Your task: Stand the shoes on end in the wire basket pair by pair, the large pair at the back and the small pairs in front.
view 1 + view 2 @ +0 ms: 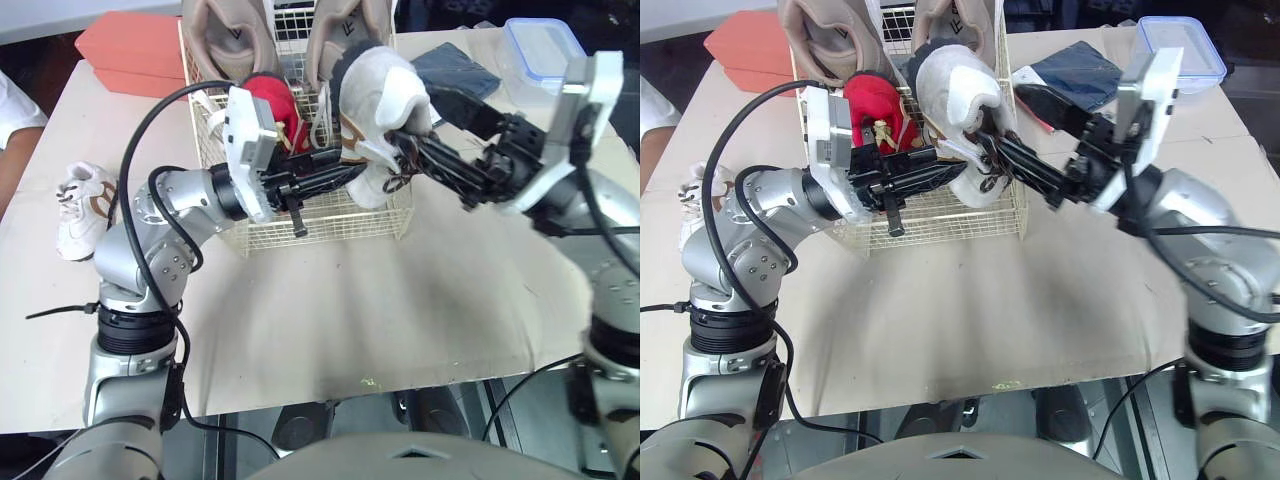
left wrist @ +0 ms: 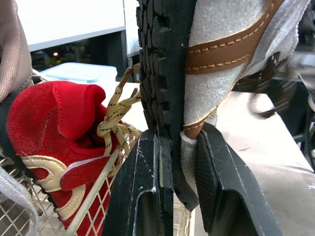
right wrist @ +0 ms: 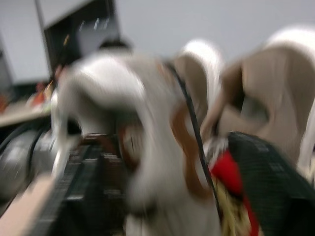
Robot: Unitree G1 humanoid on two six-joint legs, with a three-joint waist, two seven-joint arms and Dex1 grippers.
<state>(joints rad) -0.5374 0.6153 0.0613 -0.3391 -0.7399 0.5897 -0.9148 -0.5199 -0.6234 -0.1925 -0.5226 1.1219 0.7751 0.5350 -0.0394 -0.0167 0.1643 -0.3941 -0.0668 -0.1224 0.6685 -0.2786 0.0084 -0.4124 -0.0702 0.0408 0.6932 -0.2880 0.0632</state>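
A wire basket (image 1: pixel 330 225) stands on the table with a large beige pair (image 1: pixel 225 35) upright at its back. A small red shoe (image 1: pixel 275 100) stands at the basket's front left. A white shoe with brown trim (image 1: pixel 380 90) hangs over the front right of the basket. My left gripper (image 1: pixel 348 177) is shut on its black sole edge, as the left wrist view (image 2: pixel 177 147) shows. My right gripper (image 1: pixel 418 115) stands open at the shoe's right side, with one finger in the shoe's mouth among the laces. A second white shoe (image 1: pixel 82 205) lies on the table to the left.
An orange box (image 1: pixel 130 50) lies at the back left. A dark cloth (image 1: pixel 455 65) and a blue-lidded plastic container (image 1: pixel 540 50) sit at the back right. A person's sleeve (image 1: pixel 15 105) shows at the left edge. The table's front edge is close.
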